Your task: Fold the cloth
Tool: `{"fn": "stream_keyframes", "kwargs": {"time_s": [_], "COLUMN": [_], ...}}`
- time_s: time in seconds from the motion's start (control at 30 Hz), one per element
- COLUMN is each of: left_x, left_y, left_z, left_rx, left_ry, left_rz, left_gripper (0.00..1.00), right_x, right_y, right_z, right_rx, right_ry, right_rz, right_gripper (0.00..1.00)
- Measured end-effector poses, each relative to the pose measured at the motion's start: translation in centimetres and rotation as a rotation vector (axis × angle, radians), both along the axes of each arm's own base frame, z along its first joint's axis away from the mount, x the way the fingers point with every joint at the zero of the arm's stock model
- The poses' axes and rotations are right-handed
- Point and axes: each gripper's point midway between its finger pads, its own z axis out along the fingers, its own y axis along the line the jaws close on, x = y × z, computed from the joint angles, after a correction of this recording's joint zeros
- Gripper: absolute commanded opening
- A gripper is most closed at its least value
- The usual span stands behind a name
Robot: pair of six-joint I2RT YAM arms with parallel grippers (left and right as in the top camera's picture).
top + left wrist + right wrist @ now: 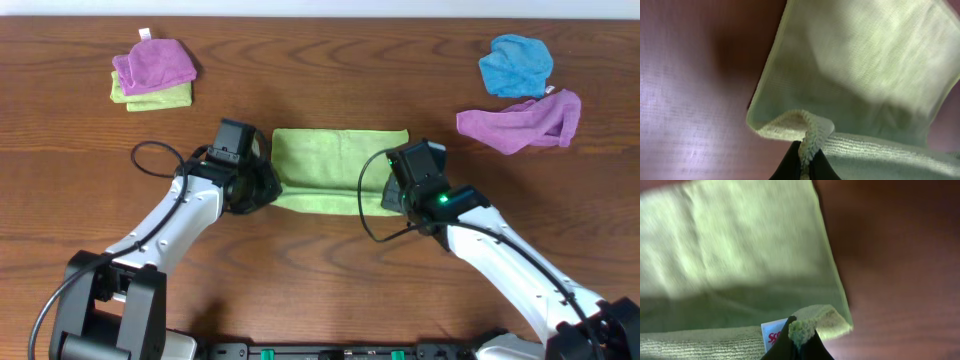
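The lime-green cloth [335, 165] lies in the middle of the table as a wide rectangle. My left gripper [262, 187] is shut on its near left corner; in the left wrist view the pinched edge [809, 142] rises between the black fingers [804, 167]. My right gripper [392, 193] is shut on the near right corner, seen in the right wrist view [810, 322] between the fingers [799, 345]. The white tag [772, 335] sits just left of those fingers. Both near corners are lifted and curl over the rest of the cloth.
A purple cloth [155, 62] lies on a folded green cloth [150, 95] at the far left. A bright blue cloth [515, 65] and a purple cloth [525, 120] lie at the far right. The wooden table [320, 260] surrounds them.
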Motion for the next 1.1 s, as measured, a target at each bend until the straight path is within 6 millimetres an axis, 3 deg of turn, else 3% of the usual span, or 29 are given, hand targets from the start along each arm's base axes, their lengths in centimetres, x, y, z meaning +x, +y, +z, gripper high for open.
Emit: {"fn": "stream_keyframes", "kwargs": {"time_s": [0.17,0.37,0.63,0.9,1.1], "left_x": [2.6,5.1,8.4,10.6,11.9], "left_y": [-0.2,-0.2,0.1,-0.2,-0.3], "left_z": [1.2,2.2,0.7,-0.1,0.6], "left_rx": [-0.013,-0.016,0.021,0.026,0.022], "left_ry": [-0.101,-0.196,-0.233,-0.263,-0.329], "left_rz": [0.047,0.093,0.150,0.160,0.171], "left_gripper": [0.06,0.06,0.06,0.06,0.06], "right_x": [2.4,4.5,9.1,10.1,11.3], "right_y": [-0.6,-0.7,-0.1,-0.4,-0.4], "right_z": [0.7,-0.1,-0.3,-2.4,-2.1], "right_rx": [0.032,0.027,-0.021,-0.055,-0.053], "right_ry": [-0.076,-0.077,-0.106,-0.075,-0.121], "right_rz": [-0.041,-0.035,-0.015,-0.014,-0.017], "right_gripper": [0.01,0.02,0.02,0.02,0.01]}}
